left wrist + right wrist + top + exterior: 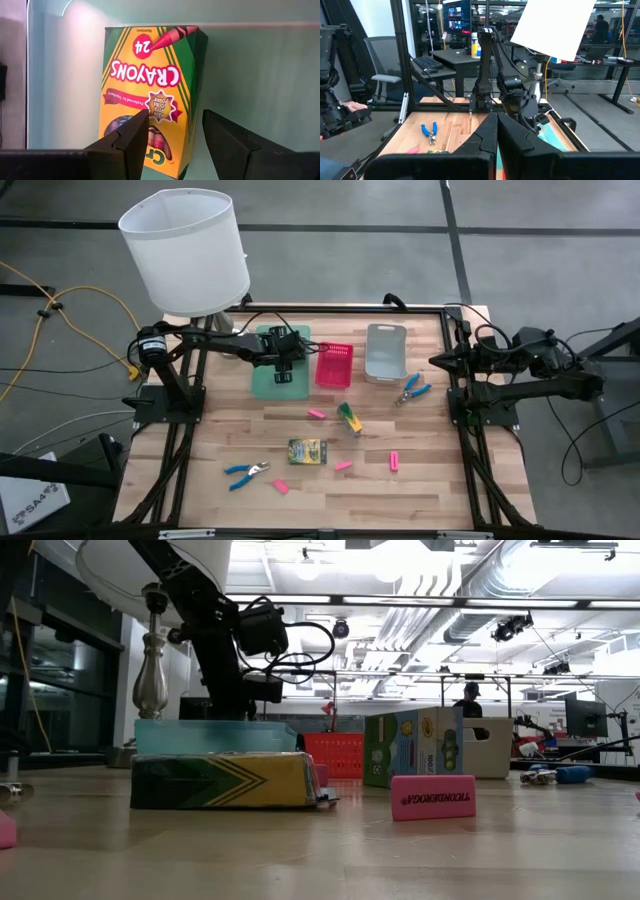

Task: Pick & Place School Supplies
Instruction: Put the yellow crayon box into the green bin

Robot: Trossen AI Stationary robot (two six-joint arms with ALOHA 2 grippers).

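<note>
A yellow-and-green crayon box [150, 95] sits inside the green tray [260, 75], printed face toward my left wrist camera. My left gripper [172, 117] hovers open over the box's near end, one finger in front of its face and the other just beside its edge. In the high view, the left gripper [285, 368] is over the green tray [262, 380]. Two more crayon boxes [307, 451] [349, 418] rest on the table, with several pink erasers [316, 414] and two blue-handled tools [246, 472] [412, 388]. My right gripper [496, 125] is shut and parked at the right edge [440, 362].
A pink basket [334, 365] and a grey tray [385, 352] stand to the right of the green tray. A white-shaded lamp [185, 250] stands at the far left corner. Black frame rails [170, 450] run along the table's left and right sides.
</note>
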